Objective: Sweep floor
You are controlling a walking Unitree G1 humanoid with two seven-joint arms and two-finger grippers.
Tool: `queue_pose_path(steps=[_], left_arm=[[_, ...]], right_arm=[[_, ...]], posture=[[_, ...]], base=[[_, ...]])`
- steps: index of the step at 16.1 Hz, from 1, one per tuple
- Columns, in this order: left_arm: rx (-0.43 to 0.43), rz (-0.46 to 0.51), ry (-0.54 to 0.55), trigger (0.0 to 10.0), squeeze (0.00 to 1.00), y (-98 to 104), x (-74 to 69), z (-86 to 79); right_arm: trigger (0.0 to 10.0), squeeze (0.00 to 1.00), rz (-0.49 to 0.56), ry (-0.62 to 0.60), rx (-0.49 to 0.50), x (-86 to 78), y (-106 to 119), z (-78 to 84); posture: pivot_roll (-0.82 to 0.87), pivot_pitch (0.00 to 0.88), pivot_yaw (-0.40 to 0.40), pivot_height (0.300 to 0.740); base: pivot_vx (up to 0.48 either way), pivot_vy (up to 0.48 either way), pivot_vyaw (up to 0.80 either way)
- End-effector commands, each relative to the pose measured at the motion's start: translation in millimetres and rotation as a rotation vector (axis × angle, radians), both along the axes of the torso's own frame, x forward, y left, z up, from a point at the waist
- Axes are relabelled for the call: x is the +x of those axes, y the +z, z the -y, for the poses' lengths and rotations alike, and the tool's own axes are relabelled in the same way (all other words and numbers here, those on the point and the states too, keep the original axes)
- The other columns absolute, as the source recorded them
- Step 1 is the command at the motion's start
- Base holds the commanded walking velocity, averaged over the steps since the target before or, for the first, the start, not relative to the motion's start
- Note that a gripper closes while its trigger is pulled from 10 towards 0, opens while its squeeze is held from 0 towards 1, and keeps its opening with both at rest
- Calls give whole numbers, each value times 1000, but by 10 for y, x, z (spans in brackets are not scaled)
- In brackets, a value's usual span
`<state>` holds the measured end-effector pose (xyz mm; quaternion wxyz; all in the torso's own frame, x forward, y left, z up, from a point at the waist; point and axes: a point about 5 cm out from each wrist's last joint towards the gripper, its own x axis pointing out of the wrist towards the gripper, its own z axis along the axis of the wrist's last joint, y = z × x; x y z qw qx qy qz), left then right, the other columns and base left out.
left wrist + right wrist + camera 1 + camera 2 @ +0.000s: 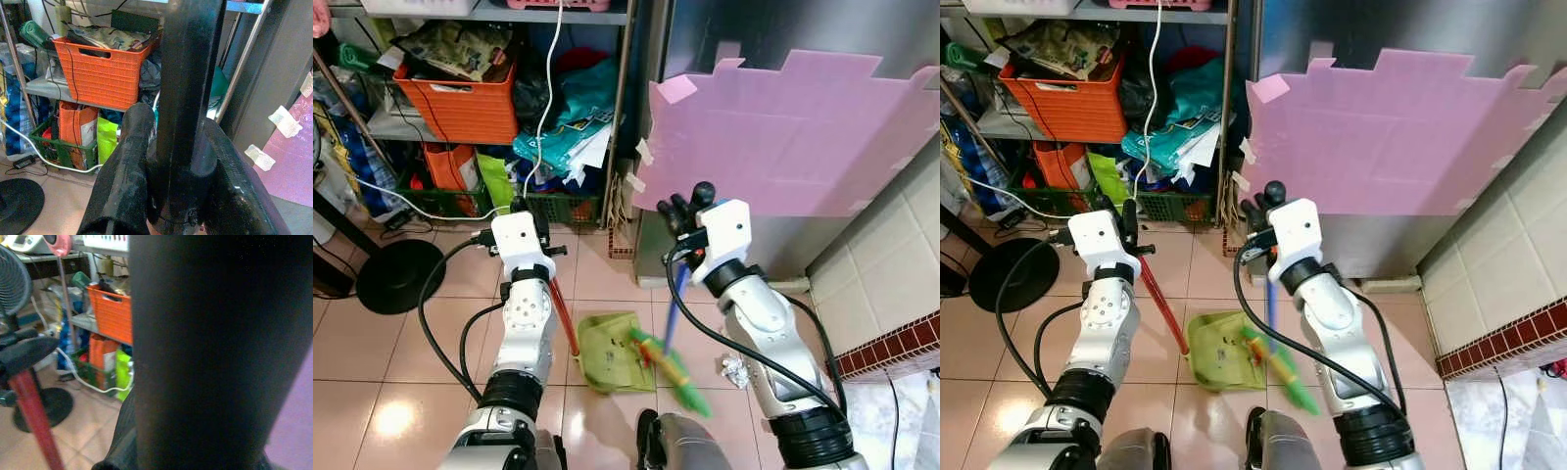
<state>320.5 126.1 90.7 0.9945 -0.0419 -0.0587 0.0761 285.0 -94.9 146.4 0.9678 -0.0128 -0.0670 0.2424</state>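
pink foam mat (793,132): propped against the steel cabinet just beyond my right gripper; not part of the job, i keep the broom top clear of it.

shelf rack (625,117): ahead of my left gripper, crammed with an orange basket (460,98) and bags; a white cable trails down to the floor near the fan base (399,274).

floor (372,352): pale tiles, the thing to be swept; it lies below both grippers.

dustpan (612,351): green, flat on the tiles below and between the two grippers, some scraps already inside. its red handle (563,315) rises to my left gripper (522,210), whose fingers are pinched tight around the black grip at the top.

broom (674,370): blue shaft, green bristles, blurred in motion at the pan's mouth. my right gripper (690,208) sits at the top of the shaft; fingers appear wrapped round it, though the wrist view is too dark to confirm.

crumpled paper (735,370): white, on the tiles below my right forearm, outside the pan.

handling note: i judge the stroke should be short and low, drawing bristles toward the pan lip while my left holds the pan pressed flat and unmoving; then reach out for the paper.
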Motion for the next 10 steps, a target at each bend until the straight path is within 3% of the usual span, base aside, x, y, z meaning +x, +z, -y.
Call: queue_pose_path(steps=[1, 3, 4, 7, 10], left_arm=[[-9, 39, -16, 10000, 0, 88, 42, 49], [-9, 45, -16, 10000, 0, 95, 41, 51], [-10, 47, -16, 10000, 0, 102, 43, 50], [-8, 43, -22, 10000, 0, 96, 43, 62], [-14, 37, -24, 10000, 0, 85, 39, 78]], right_arm=[[10000, 0, -50, 28, 128, 4, 78, -24], [10000, 0, -162, 190, 340, 52, 292, -39], [10000, 0, -122, 241, 341, 81, 437, -5], [10000, 0, -32, 200, 306, 212, 633, 118], [10000, 0, 64, 63, 292, 337, 781, 268]], posture=[[-81, 125, -35, 740], [-81, 125, -35, 740], [-84, 124, -35, 740], [-84, 124, -35, 740], [-85, 131, -33, 740]], base=[[0, 0, 0], [0, 0, 0], [0, 0, 0], [0, 0, 0], [0, 0, 0]])
